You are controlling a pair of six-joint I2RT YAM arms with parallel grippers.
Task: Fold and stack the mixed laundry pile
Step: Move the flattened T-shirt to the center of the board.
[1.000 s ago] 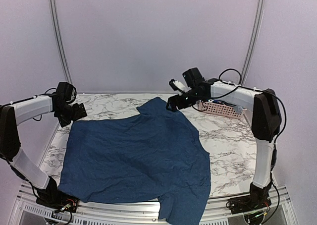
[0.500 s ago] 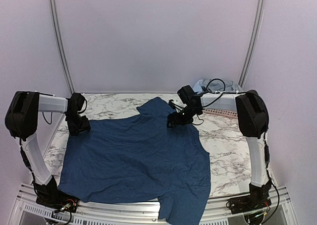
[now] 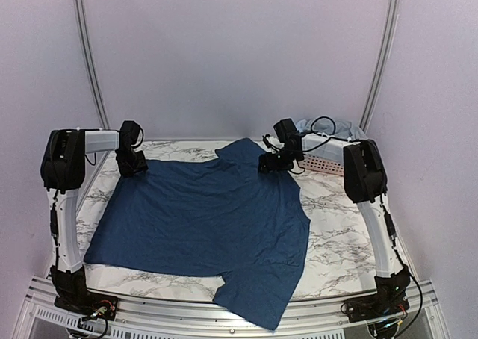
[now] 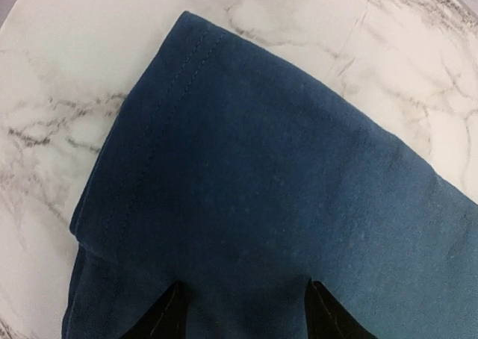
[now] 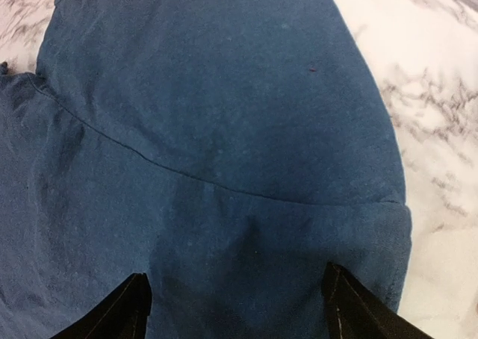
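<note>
**A:** Sleeve [image 3: 254, 305] of the navy shirt [image 3: 202, 212] hangs off the near edge of the table [image 3: 343, 227]; the body lies flat.

**B:** Grippers?

**A:** Left gripper [image 3: 133, 163] and right gripper [image 3: 270, 163] press on its far corners, sliding it away from the near edge, jaws apart, holding nothing. Spreading looks done, so I'd pinch and fold next. Beyond, pale cloth [image 3: 325, 125] waits in the pink basket [image 3: 332, 163].

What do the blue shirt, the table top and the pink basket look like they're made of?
The blue shirt looks like soft matte cotton fabric: stitched hem, fine creases. The table top has a white, grey-veined marble look, possibly only a printed surface. The basket seems rigid pink plastic, with rows of holes.
</note>
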